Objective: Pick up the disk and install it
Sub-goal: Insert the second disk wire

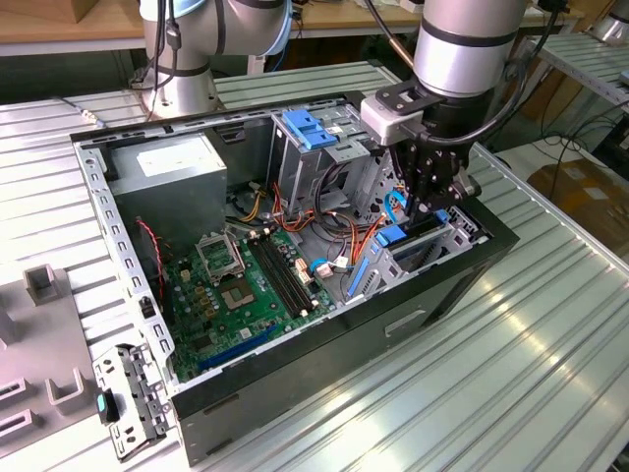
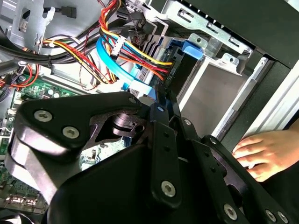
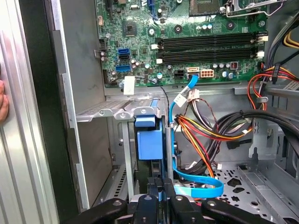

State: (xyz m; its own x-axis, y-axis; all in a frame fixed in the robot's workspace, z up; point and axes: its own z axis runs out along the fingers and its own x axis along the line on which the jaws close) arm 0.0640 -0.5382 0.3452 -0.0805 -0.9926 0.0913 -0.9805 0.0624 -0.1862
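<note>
- The end effector [image 1: 425, 197] hangs low inside the open computer case [image 1: 295, 393], over the drive bay [image 1: 432, 251] at the corner of the case on the exterior view's right.
- The disk [image 3: 149, 144] stands on its edge in this bay, with its blue plastic rail toward the arm. In the first wrist view it sits between the thin metal walls of the bay, just beside a bundle of coloured cables [image 3: 210, 130].
- In the first wrist view the fingers [image 3: 150, 189] are drawn close together at the near edge of the disk and seem to pinch it. I judge that the disk is gripped, but the contact itself is partly hidden.
- The picking part of the task looks finished, because the disk is off the bench [image 1: 550, 364] and already in the case.
- The installing seems to be well advanced. I cannot tell whether the disk is fully seated or not.
- A person's hand [image 2: 261, 154] rests on the metal table top beside the case, near the bay.
- The motherboard [image 1: 246, 285] lies open in the middle of the case.
</note>
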